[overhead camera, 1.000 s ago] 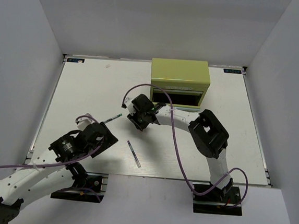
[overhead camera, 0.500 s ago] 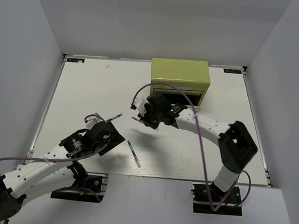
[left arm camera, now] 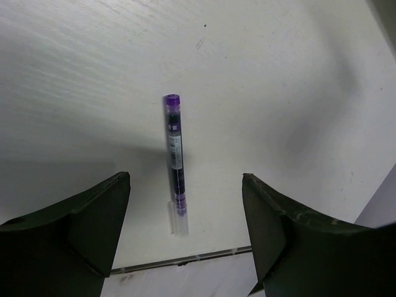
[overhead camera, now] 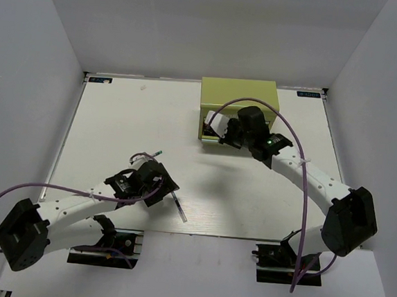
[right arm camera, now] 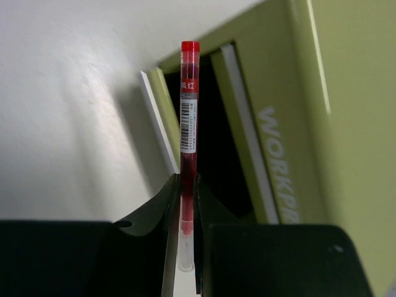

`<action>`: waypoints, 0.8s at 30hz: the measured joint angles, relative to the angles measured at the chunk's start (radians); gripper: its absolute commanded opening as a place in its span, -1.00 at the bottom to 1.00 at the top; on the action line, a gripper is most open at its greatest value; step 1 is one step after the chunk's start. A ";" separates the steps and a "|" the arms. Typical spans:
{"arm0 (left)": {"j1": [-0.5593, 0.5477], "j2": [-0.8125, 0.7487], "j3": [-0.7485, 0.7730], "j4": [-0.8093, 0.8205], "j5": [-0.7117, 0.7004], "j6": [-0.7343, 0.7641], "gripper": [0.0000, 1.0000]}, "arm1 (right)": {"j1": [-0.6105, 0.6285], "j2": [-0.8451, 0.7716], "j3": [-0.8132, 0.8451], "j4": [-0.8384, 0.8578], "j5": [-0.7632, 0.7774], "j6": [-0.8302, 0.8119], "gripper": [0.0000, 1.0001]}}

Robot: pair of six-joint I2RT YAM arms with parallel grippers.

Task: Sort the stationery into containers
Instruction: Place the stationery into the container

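Right claw (right arm camera: 184, 185) first: it's clenched on the red pen (right arm camera: 189, 105), pinching it low, near the clear end, so most of the barrel sticks out ahead of the fingertips. Just beyond that tip and slightly to the claw's right is the dark open drawer (right arm camera: 213, 142) of the olive tool chest (right arm camera: 322, 93).

Here's our worry. With such a low grip, the long free end could swing if it bumps anything, and the pale drawer edge is right beside the barrel. Touch that edge and we'd expect the pen to pivot between the fingers. Let go out of line with the opening and it could land across the rim, or drop to the counter (left arm camera: 278, 93) in front of the chest.

Over to the left claw (left arm camera: 185, 179): spread wide, gripping nothing, hovering with the purple pen (left arm camera: 174, 148) lying on the counter directly below, between its fingers. A round barrel on a smooth surface may roll away if one finger lands first.

What we can't make out: the drawer's inside is pure shadow, so its contents are unknown. The chest's embossed lettering runs off behind the claw. From overhead, the right wrist covers its own grip and the pen.
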 measured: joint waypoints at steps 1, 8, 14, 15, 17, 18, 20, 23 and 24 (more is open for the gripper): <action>0.000 0.023 0.000 0.020 0.007 -0.001 0.65 | -0.020 0.004 0.000 0.007 0.006 -0.022 -1.00; 0.000 0.145 0.003 0.093 0.057 -0.002 0.65 | -0.146 0.058 0.020 0.050 0.001 -0.173 -1.00; 0.000 0.154 0.006 0.105 0.074 -0.002 0.65 | -0.192 0.148 0.080 0.009 -0.100 -0.269 -1.00; 0.000 0.155 0.008 0.106 0.076 -0.002 0.65 | -0.195 0.152 0.080 -0.004 -0.117 -0.286 -1.00; 0.000 0.160 0.012 0.106 0.079 -0.002 0.65 | -0.200 0.152 0.080 -0.024 -0.145 -0.312 -1.00; 0.000 0.164 0.014 0.107 0.082 -0.002 0.65 | -0.201 0.152 0.080 -0.026 -0.156 -0.323 -1.00; 0.000 0.169 0.015 0.109 0.084 -0.002 0.65 | -0.204 0.152 0.080 -0.031 -0.169 -0.343 -1.00; 0.000 0.179 0.016 0.111 0.087 -0.002 0.65 | -0.204 0.156 0.080 -0.029 -0.171 -0.364 -0.82; 0.000 0.183 0.016 0.112 0.089 -0.002 0.65 | -0.205 0.163 0.080 -0.027 -0.167 -0.366 -0.77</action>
